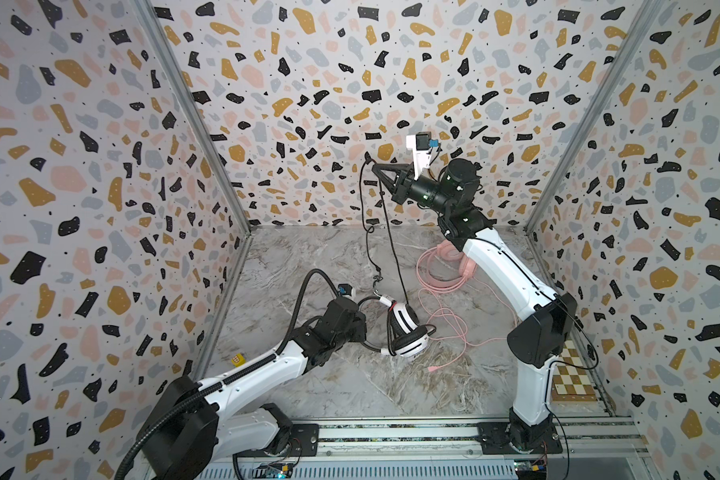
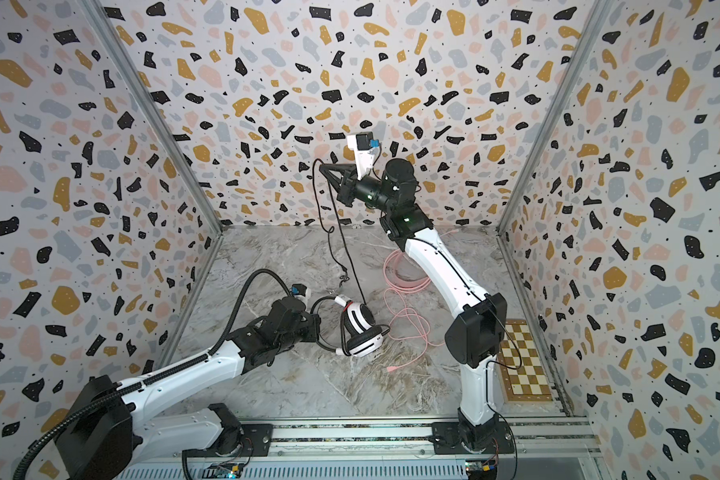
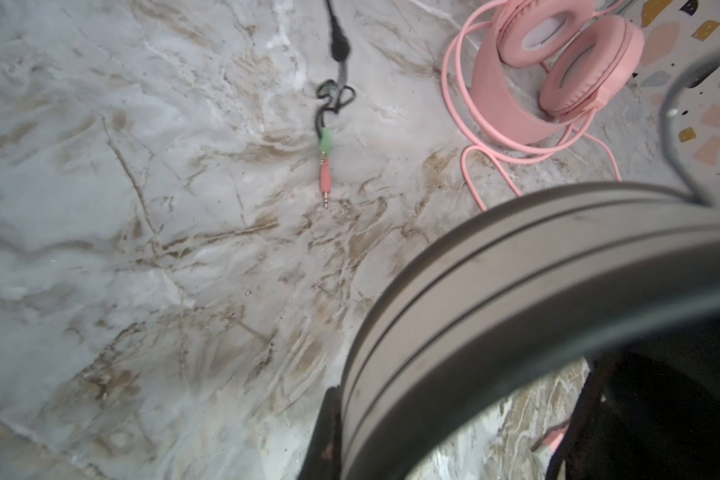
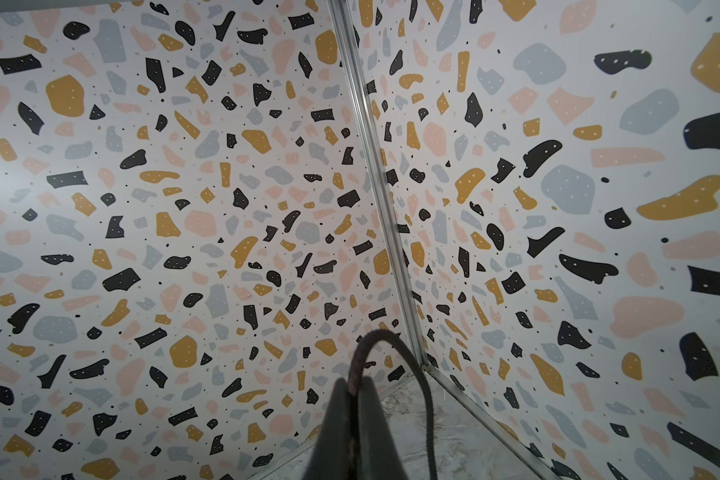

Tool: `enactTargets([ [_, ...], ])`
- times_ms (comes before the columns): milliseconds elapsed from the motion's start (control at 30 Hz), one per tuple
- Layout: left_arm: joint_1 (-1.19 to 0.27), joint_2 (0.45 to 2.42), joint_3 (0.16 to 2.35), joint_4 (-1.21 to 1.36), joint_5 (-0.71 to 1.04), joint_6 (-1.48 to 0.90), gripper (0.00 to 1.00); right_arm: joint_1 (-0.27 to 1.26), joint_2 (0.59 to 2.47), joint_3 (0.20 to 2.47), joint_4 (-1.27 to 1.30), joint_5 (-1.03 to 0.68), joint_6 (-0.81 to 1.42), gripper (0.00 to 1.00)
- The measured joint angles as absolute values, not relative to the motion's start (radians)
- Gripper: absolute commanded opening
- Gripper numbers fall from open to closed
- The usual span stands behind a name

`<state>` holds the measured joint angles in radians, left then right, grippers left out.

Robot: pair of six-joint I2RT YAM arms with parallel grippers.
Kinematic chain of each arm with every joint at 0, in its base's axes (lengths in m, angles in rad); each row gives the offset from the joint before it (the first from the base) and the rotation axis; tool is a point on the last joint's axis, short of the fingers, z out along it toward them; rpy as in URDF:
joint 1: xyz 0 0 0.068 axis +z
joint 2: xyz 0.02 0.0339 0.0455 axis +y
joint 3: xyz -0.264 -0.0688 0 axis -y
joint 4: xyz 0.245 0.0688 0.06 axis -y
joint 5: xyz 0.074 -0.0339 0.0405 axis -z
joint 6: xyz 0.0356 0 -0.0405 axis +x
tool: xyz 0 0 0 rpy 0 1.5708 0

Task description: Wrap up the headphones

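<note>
The white headphones [image 1: 404, 332] [image 2: 360, 328] with black pads lie on the marble floor near the centre. My left gripper [image 1: 362, 330] [image 2: 317, 328] [image 3: 350, 432] is shut on their black headband [image 3: 516, 270]. My right gripper [image 1: 373, 166] [image 2: 321, 166] [image 4: 354, 390] is raised high near the back wall, shut on the thin black cable [image 1: 391, 237] [image 2: 348, 249] [image 4: 391, 345]. The cable hangs down in two strands, and its green and pink plugs [image 3: 325, 166] dangle above the floor. The pink headphones [image 1: 449, 253] [image 3: 558, 62] sit behind the right arm, partly hidden. Their pink cable [image 1: 449, 324] [image 2: 404, 274] sprawls loose.
A checkered board [image 1: 570, 374] [image 2: 524, 361] lies by the right wall. A small yellow object [image 1: 237, 359] sits at the left wall's foot. Terrazzo walls close three sides. The arms' base rail [image 1: 391, 436] runs along the front.
</note>
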<state>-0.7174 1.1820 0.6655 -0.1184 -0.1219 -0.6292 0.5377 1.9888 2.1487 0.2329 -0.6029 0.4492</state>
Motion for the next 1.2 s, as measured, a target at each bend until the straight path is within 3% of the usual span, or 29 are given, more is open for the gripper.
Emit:
enactTargets([
  [267, -0.77, 1.251, 0.711, -0.105, -0.173, -0.628, 0.0, 0.543, 2.045, 2.267, 0.173, -0.633, 0.441, 0.0],
  [467, -0.89, 1.251, 0.777, -0.084, -0.238, -0.619, 0.0, 0.563, 2.092, 2.383, 0.126, -0.644, 0.383, 0.0],
  [933, -1.022, 1.261, 0.777, -0.097, -0.366, -0.562, 0.0, 0.556, 2.09, 2.356, 0.116, -0.663, 0.372, 0.0],
  [1200, -0.997, 1.259, 0.74, -0.123, -0.393, -0.573, 0.0, 0.56, 1.983, 2.196, 0.13, -0.63, 0.332, 0.0],
])
